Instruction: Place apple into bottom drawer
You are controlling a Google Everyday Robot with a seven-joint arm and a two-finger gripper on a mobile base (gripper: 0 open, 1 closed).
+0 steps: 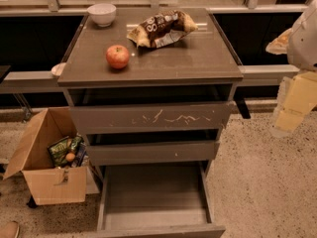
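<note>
Plainly, the move ahead of us turns on one relation: the round red apple with yellowish patches (117, 56) lies well to the left of the pale yellow-and-white gripper (293, 105). The gripper hangs off the right side of the grey-brown three-drawer cabinet (198, 58), beyond its edge and somewhat higher than its top. The gripper is spread open, though it shows only as a smeared shape at the right of the view.

The apple sits on the cabinet top, towards the front left. It is apart from the crumpled brown snack bag (162, 28) behind and to its right, and from the small white bowl (102, 14) at the back left corner. Being round, it has no long axis to line up with, so we judge that any approach will serve, provided it stays off the bag.

The wide, shallow bottom drawer (156, 192) is pulled out, open to above, with nothing showing in its tray. It lies below and in front of the apple's spot. We judge the task to be at its start: the apple is not yet grasped, and the arm must travel left over the top and down to the apple before anything goes down into the drawer. An open cardboard box of packets (44, 182) stands on the floor left of the cabinet and plays no part.
</note>
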